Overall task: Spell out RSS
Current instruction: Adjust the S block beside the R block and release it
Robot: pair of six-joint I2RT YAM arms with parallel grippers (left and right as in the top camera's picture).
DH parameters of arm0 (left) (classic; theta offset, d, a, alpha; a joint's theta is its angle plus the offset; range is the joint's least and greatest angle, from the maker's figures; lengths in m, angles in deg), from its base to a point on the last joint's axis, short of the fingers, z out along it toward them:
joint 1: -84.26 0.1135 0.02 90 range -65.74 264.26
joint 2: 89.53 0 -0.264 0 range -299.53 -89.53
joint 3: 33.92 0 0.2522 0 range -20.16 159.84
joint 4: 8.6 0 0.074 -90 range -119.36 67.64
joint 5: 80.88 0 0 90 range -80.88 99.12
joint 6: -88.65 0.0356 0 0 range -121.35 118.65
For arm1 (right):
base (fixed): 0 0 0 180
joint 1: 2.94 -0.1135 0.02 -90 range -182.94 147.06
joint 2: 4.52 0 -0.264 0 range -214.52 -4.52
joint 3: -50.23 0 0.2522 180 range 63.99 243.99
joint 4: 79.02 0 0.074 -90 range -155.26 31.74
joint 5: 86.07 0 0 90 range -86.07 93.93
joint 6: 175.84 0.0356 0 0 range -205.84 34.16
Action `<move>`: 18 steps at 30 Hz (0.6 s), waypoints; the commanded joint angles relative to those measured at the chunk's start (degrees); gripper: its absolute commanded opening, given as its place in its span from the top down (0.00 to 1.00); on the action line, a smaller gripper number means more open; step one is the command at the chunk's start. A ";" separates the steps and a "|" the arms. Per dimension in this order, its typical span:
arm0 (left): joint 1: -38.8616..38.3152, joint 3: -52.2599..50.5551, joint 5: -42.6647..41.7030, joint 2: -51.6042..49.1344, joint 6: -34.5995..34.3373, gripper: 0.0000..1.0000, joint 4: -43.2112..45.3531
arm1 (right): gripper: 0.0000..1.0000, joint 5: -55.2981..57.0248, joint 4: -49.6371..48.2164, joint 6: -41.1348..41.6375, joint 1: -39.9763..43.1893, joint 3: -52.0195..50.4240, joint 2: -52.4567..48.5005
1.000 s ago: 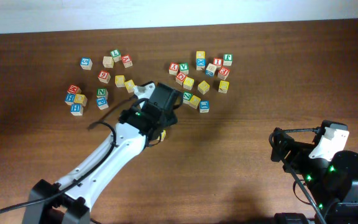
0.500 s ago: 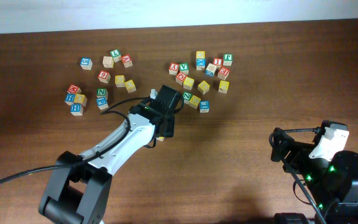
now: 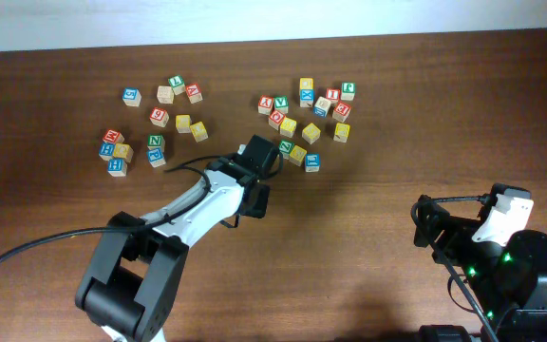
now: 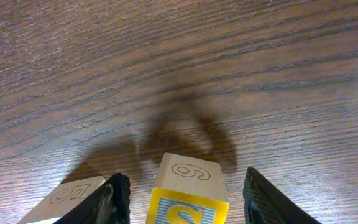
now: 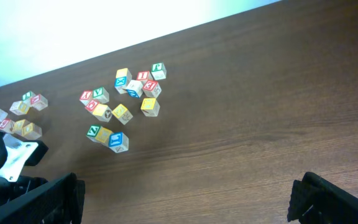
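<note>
In the left wrist view, a wooden cube with a yellow S face (image 4: 188, 202) stands on the table between the fingers of my left gripper (image 4: 184, 199). The fingers are open, with a gap on each side of the cube. A second pale wooden cube (image 4: 67, 196) lies just outside the left finger; only its engraved side shows. In the overhead view my left gripper (image 3: 253, 195) hides both cubes. I cannot pick out the green R cube among the scattered cubes. My right gripper (image 5: 185, 202) is open and empty, raised over the table's front right.
Lettered cubes lie in two clusters at the back: one at the left (image 3: 156, 142) and one at the right (image 3: 311, 133). The right arm's base (image 3: 407, 340) sits at the front right corner. The table's far edge meets a white wall.
My left arm has moved lower over the spot in front of the right cluster. The right arm has not moved.
</note>
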 commanded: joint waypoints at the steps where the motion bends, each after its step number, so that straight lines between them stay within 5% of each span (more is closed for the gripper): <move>1: 0.04 0.50 -0.61 -0.26 0.74 0.59 0.09 | 0.01 0.48 -0.17 0.24 0.07 -0.20 0.33; 4: 0.04 0.50 -0.98 -0.26 0.72 0.69 0.04 | 0.02 0.48 -0.17 0.24 0.07 -0.20 0.33; 18: 0.07 0.55 -2.60 -0.20 -4.33 0.71 -1.97 | 0.02 0.50 -0.17 0.24 0.07 -0.20 0.33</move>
